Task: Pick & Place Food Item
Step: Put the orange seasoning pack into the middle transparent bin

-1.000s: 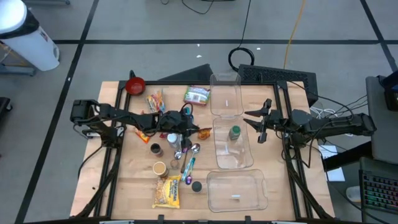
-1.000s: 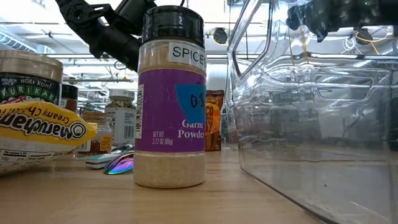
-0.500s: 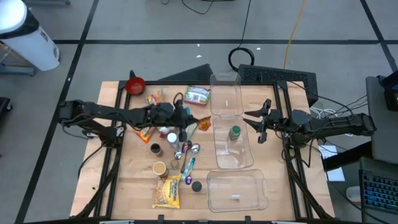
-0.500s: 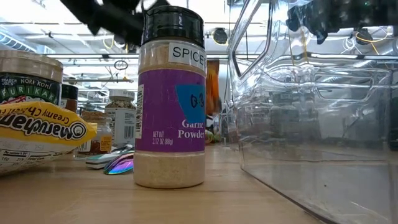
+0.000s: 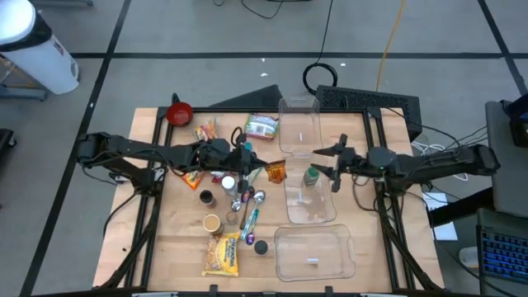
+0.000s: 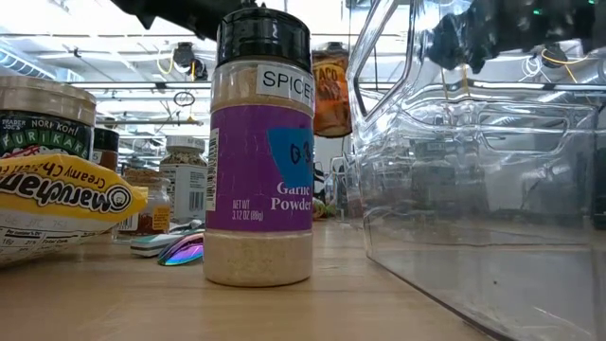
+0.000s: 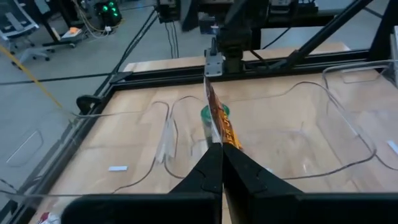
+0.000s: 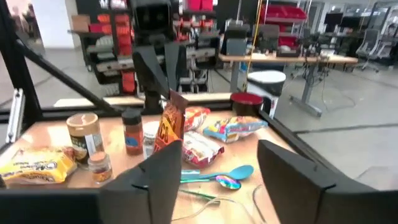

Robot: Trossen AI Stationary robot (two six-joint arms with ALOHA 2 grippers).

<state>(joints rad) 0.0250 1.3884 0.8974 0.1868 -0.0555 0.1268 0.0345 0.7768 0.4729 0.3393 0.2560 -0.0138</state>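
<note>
High view, taking the middle clear container [image 5: 309, 194] as the landmark: far to its left sits a red bowl [image 5: 179, 113] at the table's back corner. Nearer, still left of the container, lie snack packets [image 5: 205, 134], several spice jars [image 5: 206, 198], a teal spoon [image 5: 250, 221] and a yellow noodle packet [image 5: 222, 253]. The left gripper [image 5: 262, 168] reaches over this clutter toward the container's left wall, its fingers pressed together on the edge of an orange taco seasoning packet [image 5: 275, 172], which hangs in the air just left of that wall. The left wrist view shows the packet [image 7: 219, 121] pinched edge-on between the fingertips [image 7: 211, 163], and the low view shows it [image 6: 331, 89] lifted well above the tabletop behind the garlic powder jar [image 6: 260, 147]. Inside the container stands a green-lidded jar [image 5: 312, 175]. Just right of the container, above its right rim, the right gripper [image 5: 336, 165] hovers with fingers parted, holding nothing; its wrist view shows both fingers [image 8: 292, 171] spread apart.
</note>
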